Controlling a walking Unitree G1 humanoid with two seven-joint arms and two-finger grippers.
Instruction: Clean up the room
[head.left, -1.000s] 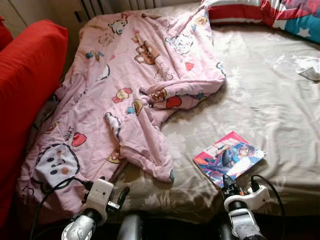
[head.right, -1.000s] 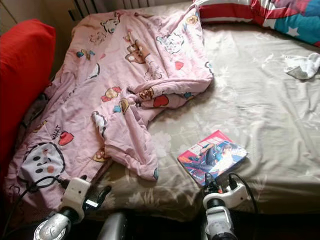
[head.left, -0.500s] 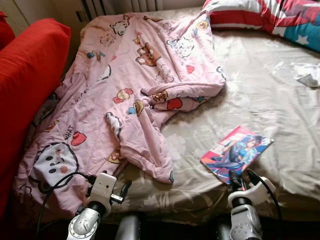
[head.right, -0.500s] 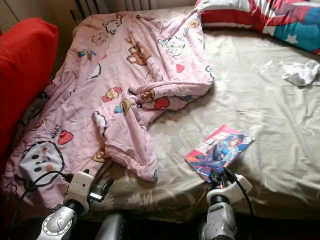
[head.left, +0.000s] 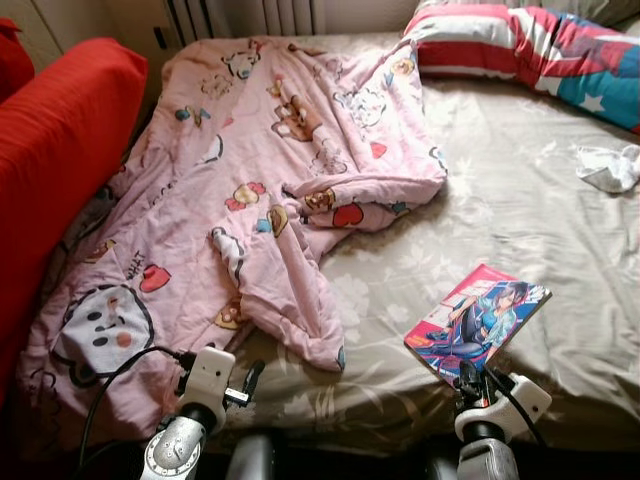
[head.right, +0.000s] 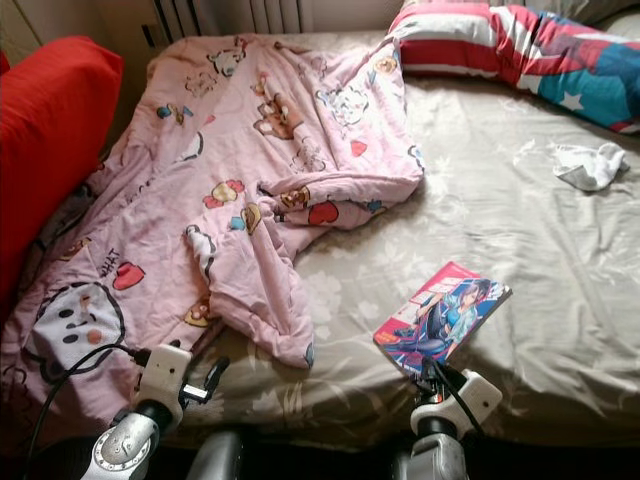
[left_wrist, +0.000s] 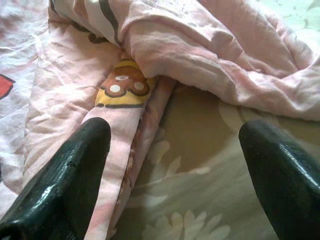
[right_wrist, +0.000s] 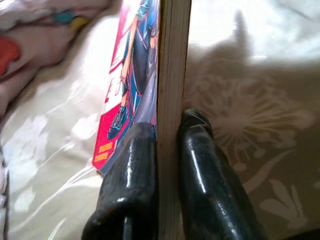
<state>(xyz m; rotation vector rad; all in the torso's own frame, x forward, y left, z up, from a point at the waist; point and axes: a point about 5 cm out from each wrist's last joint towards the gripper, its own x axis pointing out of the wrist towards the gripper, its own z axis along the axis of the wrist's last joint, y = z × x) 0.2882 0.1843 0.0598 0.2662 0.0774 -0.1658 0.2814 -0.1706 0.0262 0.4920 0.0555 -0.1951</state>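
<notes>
A comic book (head.left: 478, 318) with a pink and blue cover sits on the beige bed sheet (head.left: 520, 220) near the bed's front edge, its near corner raised. My right gripper (head.left: 468, 374) is shut on that corner. In the right wrist view both black fingers (right_wrist: 132, 180) press the book (right_wrist: 172, 60) edge-on between them. A crumpled pink cartoon-print blanket (head.left: 260, 190) covers the bed's left half. My left gripper (head.left: 250, 378) hovers open at the blanket's near hem (left_wrist: 125, 100), with nothing between its fingers (left_wrist: 65, 175).
A striped red, white and blue pillow (head.left: 530, 45) lies at the head of the bed. A small white cloth (head.left: 605, 168) rests on the sheet at the far right. A red cushion (head.left: 50, 150) flanks the bed's left side. A radiator (head.left: 270, 15) stands behind.
The book has turned and its near corner has lifted off the sheet in my right gripper. The camera has tilted up, showing more of the pillow. The left gripper stays by the hem.
</notes>
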